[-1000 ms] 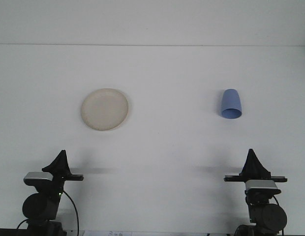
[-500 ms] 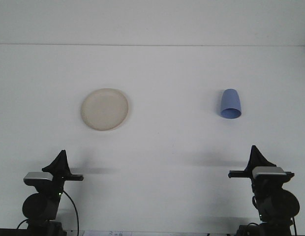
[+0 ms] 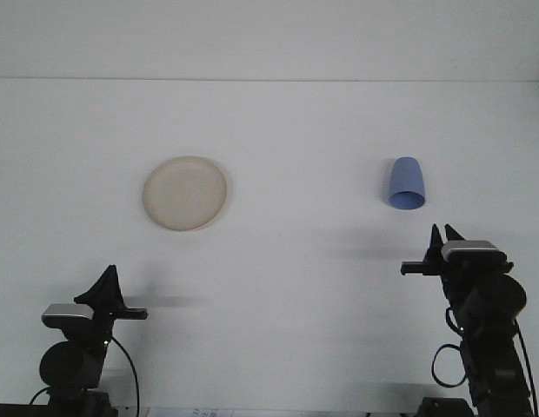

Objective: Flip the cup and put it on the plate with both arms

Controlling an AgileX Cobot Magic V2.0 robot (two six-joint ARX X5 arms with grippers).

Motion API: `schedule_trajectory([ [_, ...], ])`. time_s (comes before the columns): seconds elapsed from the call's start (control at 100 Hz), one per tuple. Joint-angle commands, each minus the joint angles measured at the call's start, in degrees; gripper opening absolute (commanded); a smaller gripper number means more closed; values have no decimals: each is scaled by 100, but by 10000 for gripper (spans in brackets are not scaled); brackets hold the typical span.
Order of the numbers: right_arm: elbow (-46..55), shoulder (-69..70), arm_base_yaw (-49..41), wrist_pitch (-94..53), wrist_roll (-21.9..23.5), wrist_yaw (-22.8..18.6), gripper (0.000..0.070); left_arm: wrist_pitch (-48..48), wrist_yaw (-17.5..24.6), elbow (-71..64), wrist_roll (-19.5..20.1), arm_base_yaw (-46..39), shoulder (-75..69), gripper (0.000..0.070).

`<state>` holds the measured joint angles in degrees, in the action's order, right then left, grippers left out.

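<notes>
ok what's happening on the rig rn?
Early in the run; nothing is gripped yet. The right gripper is open and has lifted off its rest and moved forward toward the blue cup, which lies on its side on the right half of the table. The left gripper has stayed low at its rest position. The beige plate sits bare on the left half, well apart from the cup.

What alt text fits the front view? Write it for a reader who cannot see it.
A blue cup lies on a white table at right, apart from an empty beige plate at left. The right gripper, fingers parted, is raised just short of the cup; the left gripper sits low near the front edge.
</notes>
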<state>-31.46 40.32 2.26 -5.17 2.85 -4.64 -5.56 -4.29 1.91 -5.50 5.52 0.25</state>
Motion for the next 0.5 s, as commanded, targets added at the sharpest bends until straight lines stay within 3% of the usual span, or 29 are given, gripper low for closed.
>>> schedule_trajectory([
  [0.0, -35, 289, -11, 46, 79, 15, 348, -52, 22, -109, -33, 2, -4, 12],
  [0.15, -33, 1158, -4, 498, -90, 214, 348, -55, 22, -109, -33, 2, -4, 12],
  [0.49, -33, 3403, 33, 2518, -264, 210, 348, -55, 22, -109, -33, 2, -4, 12],
])
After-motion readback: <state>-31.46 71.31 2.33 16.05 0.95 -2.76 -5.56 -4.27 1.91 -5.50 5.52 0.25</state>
